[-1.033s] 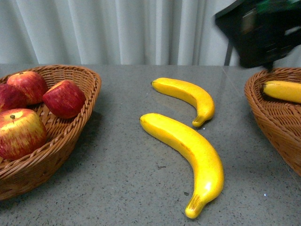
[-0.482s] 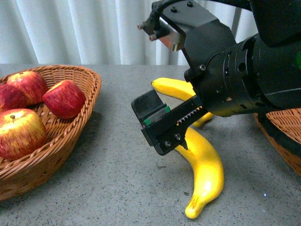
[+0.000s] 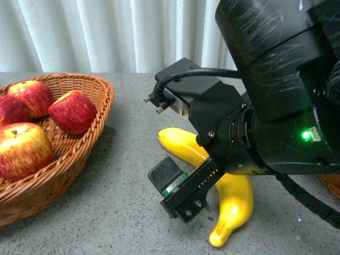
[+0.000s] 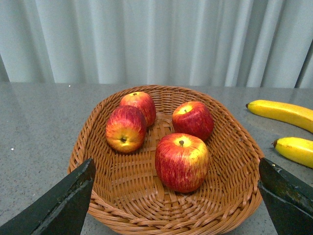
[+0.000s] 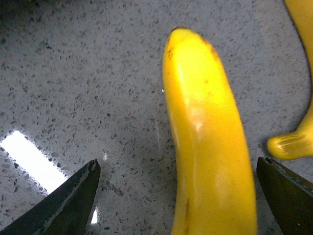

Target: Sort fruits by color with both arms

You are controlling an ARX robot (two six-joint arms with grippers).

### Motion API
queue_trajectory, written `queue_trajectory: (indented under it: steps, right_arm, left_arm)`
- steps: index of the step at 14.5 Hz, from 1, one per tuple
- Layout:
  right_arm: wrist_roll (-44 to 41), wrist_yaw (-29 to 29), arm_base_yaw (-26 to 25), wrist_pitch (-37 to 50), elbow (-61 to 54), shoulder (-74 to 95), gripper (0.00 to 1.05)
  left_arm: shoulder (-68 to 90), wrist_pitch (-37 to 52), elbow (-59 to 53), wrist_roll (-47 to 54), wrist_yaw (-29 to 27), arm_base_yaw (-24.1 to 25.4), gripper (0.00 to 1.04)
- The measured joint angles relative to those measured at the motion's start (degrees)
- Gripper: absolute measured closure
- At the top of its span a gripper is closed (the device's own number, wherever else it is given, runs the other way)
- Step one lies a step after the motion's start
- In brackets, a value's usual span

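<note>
Several red apples (image 3: 71,110) lie in a wicker basket (image 3: 79,154) on the left. A large yellow banana (image 3: 231,199) lies on the grey table. My right gripper (image 3: 191,194) is low over it and open. In the right wrist view its jaws (image 5: 177,162) stand on either side of the banana (image 5: 205,132) without touching it. The tip of a second banana (image 5: 293,142) shows beside it; the arm hides this banana in the front view. My left gripper (image 4: 176,164) is open and empty, facing the apples (image 4: 182,161) in the basket (image 4: 98,196). Two bananas (image 4: 281,111) lie beyond the basket.
The black right arm (image 3: 276,79) fills the right half of the front view. A sliver of a second wicker basket (image 3: 332,186) shows at the right edge. White curtains hang behind the table (image 3: 127,202).
My right arm has swung down from the upper right to the near banana, and its open jaws now sit lower around it. The far banana and the right basket are now covered.
</note>
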Motion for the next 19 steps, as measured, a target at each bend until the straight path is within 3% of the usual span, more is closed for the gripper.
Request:
queue_trajectory:
  steps: [2, 5, 8, 9, 12, 14, 16, 18, 19]
  right_arm:
    - [1.0, 1.0, -0.1, -0.6, 0.7, 2.4, 0.07]
    - [1.1, 0.7, -0.2, -0.1, 0.6, 2.6, 0.39]
    - [1.4, -0.8, -1.4, 0.5, 0.6, 2.3, 0.64]
    - [2.8, -2.7, -2.5, 1.1, 0.5, 1.1, 0.69]
    - [10.3, -12.2, -8.0, 7.3, 0.2, -8.4, 0.7]
    - [17.0, -18.9, -15.5, 10.6, 0.2, -16.6, 0.7]
    - [17.1, -20.8, -24.5, 10.7, -0.3, -19.6, 0.7]
    - [8.0, -20.3, -36.3, 7.6, -4.3, -18.4, 0.7]
    - [5.2, -19.8, -38.5, 6.9, -5.3, -18.3, 0.7]
  left_arm:
    - [0.0, 0.0, 0.0, 0.0, 0.0, 0.0, 0.07]
    - [0.0, 0.0, 0.0, 0.0, 0.0, 0.0, 0.07]
    - [0.0, 0.0, 0.0, 0.0, 0.0, 0.0, 0.07]
    - [0.0, 0.0, 0.0, 0.0, 0.0, 0.0, 0.07]
    - [0.0, 0.0, 0.0, 0.0, 0.0, 0.0, 0.07]
    - [0.0, 0.0, 0.0, 0.0, 0.0, 0.0, 0.07]
    - [0.0, 0.0, 0.0, 0.0, 0.0, 0.0, 0.07]
    - [0.0, 0.0, 0.0, 0.0, 0.0, 0.0, 0.07]
    - [0.0, 0.0, 0.0, 0.0, 0.0, 0.0, 0.07]
